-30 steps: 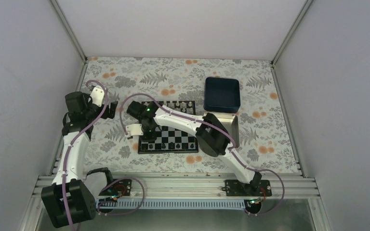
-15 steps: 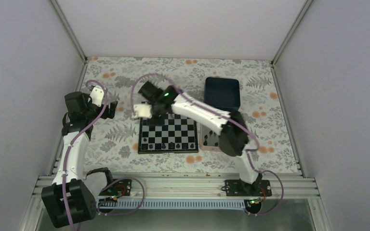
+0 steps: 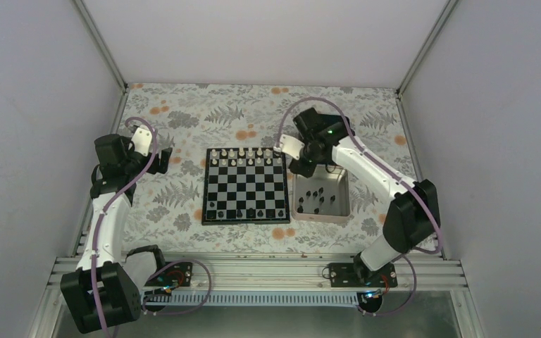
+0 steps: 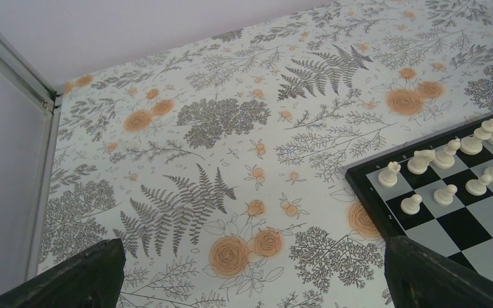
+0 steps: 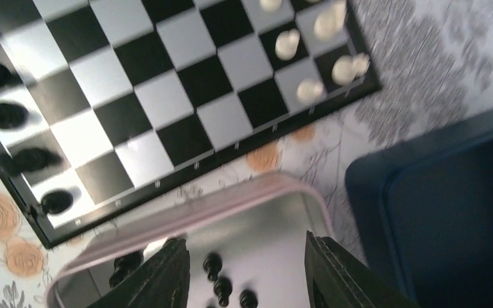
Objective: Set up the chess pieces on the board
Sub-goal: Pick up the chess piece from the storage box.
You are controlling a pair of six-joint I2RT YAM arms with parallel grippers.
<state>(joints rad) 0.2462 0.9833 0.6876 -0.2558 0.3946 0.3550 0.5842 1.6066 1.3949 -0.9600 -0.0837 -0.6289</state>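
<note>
Floral table (image 3: 183,113) | right claw (image 5: 245,250) part open, empty | chess pieces (image 5: 213,262) just below, in silver tray (image 5: 282,215)

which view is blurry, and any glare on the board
Right wrist view: blurred throughout, the black pieces on the board smeared, and glare whitens its light squares near the left edge. Left wrist view: sharp, the white pieces crisp. Top view: even light, in focus, no glare on the board, though the pieces are tiny.
</note>
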